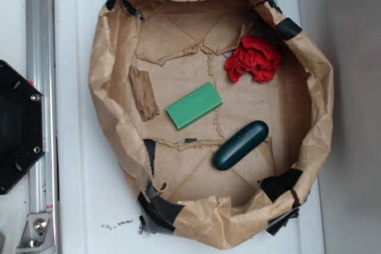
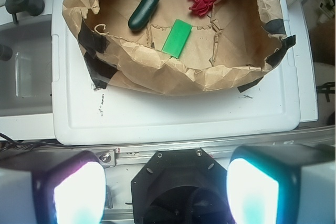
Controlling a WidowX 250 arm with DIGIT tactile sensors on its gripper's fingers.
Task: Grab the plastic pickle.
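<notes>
White plastic fills the exterior view, a flat tabletop (image 1: 77, 194) seen from above, with a metal rail down the left edge and a black robot base plate (image 1: 18, 126) at the far left. At the centre we see a crumpled brown paper nest (image 1: 119, 46) with raised walls patched with black tape. Inside it, the glossy dark green oblong plastic pickle (image 1: 241, 144) lies tilted at lower right of the floor. A flat light-green rectangular block (image 1: 194, 105) lies near the middle, a brown bark-like wood piece (image 1: 143, 93) at left, and a crumpled red cloth (image 1: 254, 58) at upper right. All four lie apart from one another. No gripper shows in this view.

From the wrist view we look across the white surface to the nest at the top of the frame. The pickle (image 2: 144, 9) lies at upper left, near the nest's left wall. The gripper (image 2: 165, 190) sits at the bottom edge, well away from the nest, its two glowing pads (image 2: 79, 192) spread wide with nothing between them.

We judge the pickle light, stiff and slippery. Closing across its narrow middle looks safest, since its rounded ends could squirt free. The floor around it is bare, but the paper wall stands close on one side, so a descent from above seems best.
</notes>
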